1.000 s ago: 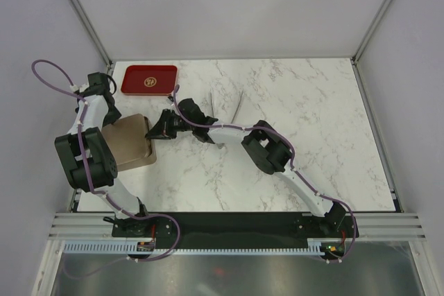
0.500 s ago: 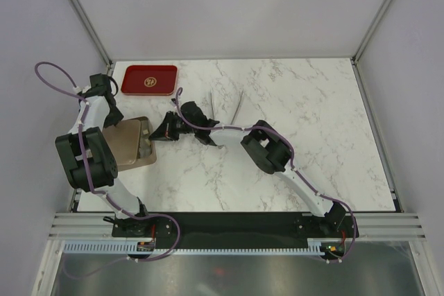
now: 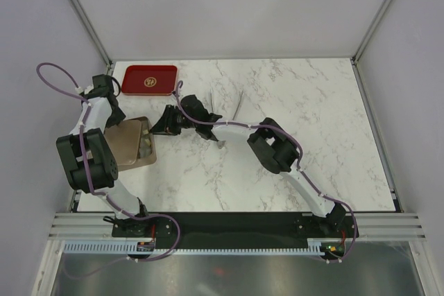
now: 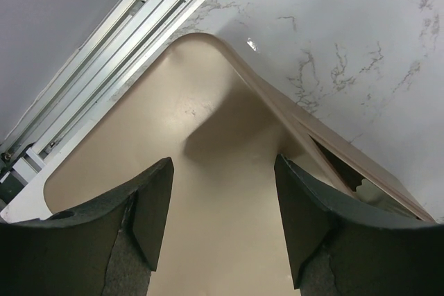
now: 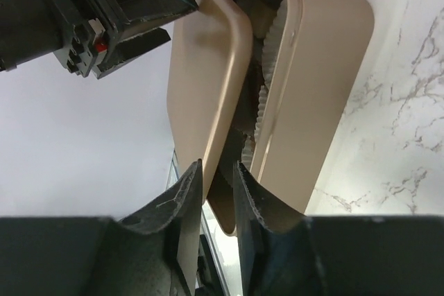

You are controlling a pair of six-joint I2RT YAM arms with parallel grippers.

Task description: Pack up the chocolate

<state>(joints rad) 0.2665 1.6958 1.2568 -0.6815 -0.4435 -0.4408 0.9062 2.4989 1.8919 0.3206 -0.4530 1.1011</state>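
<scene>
Since a second ago the lid (image 5: pixel 208 81) has gone from lying flat over the whole box (image 5: pixel 326 67) to sitting shifted left and tipped up along its right side, which opens a narrow strip of the inside. The left gripper (image 4: pixel 222 164) has moved a little toward the middle of the desk (image 3: pixel 312 116). Its fingers are spread wide above the lid's flat top.

The box sits at the left edge of the desk, about midway along it. The chocolate (image 3: pixel 146 141) is inside it, seen from above only as dark and pale specks in the open strip. That row runs far to near along the box's right long side. Which way any single piece points is too small to tell.

The lid and box are smooth, matte tan, rectangular with rounded corners. White fluted paper cups (image 5: pixel 267 53) line the inside. A glossy red tray (image 3: pixel 132 81) lies at the far left corner of the marble-patterned desk.

The right gripper (image 5: pixel 218 166) is at the box's right side, fingers a narrow gap apart with nothing between them.
</scene>
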